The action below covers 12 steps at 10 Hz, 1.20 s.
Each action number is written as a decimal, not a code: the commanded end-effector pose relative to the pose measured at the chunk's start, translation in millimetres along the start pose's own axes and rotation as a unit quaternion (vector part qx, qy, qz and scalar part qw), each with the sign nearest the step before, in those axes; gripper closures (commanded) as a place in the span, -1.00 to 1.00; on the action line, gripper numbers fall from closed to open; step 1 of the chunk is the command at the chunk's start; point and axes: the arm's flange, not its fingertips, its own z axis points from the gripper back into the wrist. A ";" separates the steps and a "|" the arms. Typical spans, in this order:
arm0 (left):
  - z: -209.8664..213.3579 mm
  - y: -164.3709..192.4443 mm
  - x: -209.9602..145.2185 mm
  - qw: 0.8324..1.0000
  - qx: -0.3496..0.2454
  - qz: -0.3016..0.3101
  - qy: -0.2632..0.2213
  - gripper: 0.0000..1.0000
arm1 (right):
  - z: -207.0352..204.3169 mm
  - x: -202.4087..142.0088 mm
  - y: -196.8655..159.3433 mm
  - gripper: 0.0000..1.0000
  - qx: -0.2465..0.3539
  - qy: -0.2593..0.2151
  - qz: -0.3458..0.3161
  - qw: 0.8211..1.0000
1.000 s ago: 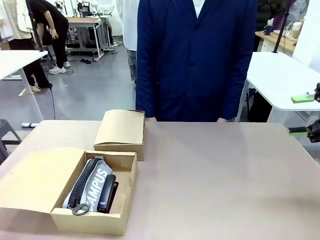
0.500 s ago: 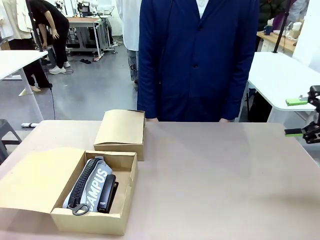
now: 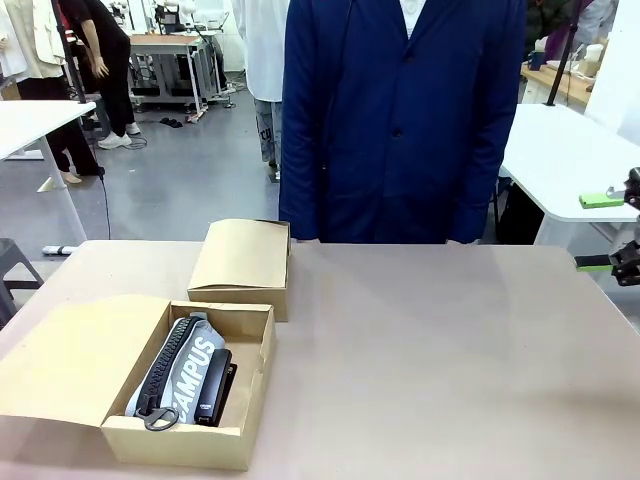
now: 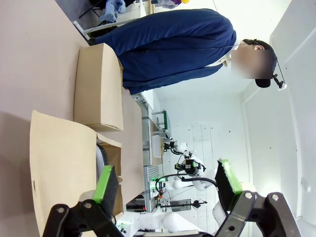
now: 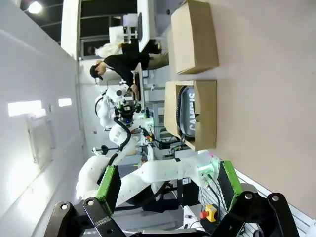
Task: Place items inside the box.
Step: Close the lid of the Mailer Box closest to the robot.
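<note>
Box point(image 3: 190, 440): open cardboard carton at lower left of the front view, flap folded out to the left. Inside it lies a grey case point(image 3: 185, 372) with a black zip and white lettering, and just beside it on the right a black stapler point(image 3: 214, 385). A 2nd, closed box point(image 3: 243, 265) sits just behind it, toward frame centre. Person in a navy coat point(image 3: 400, 110) stands at the far edge of the table point(image 3: 430, 360).

Right gripper point(image 3: 618, 232): right edge of the front view, above the table, jaws spread wide, nothing between them.

Left gripper point(image 4: 167, 183): bottom of the left wrist view, jaws spread, holding nothing.
</note>
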 end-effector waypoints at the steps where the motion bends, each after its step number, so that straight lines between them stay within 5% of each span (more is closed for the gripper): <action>1: -30.9 -25.5 -22.6 0.991 -0.045 -0.089 0.086 -1.00 | 1.8 -1.8 -0.8 -1.00 0.001 0.003 0.001 1.000; 3: -127.9 -44.3 -59.6 0.938 -0.047 -0.294 0.180 -1.00 | 1.8 -1.8 -0.8 -1.00 0.001 0.003 0.001 1.000; 5: -183.3 -38.3 -114.4 0.846 -0.066 -0.439 0.296 -1.00 | 1.8 -1.8 -0.8 -1.00 0.001 0.003 0.001 1.000; 8: -180.6 6.7 -126.8 0.736 -0.027 -0.577 0.354 -1.00 | 1.8 -1.8 -0.8 -1.00 0.001 0.003 0.001 1.000; 9: -178.2 20.9 -114.3 0.714 0.097 -0.627 0.295 -1.00 | 1.8 -1.8 -0.8 -1.00 0.001 0.003 0.001 1.000; 10: -213.8 -43.4 -85.9 0.792 -0.024 -0.478 0.378 -1.00 | 1.8 -1.8 -0.8 -1.00 0.001 0.003 0.001 1.000; 12: -213.8 -43.4 -85.9 0.792 -0.024 -0.478 0.378 -1.00 | 1.8 -1.8 -0.8 -1.00 0.001 0.003 0.001 1.000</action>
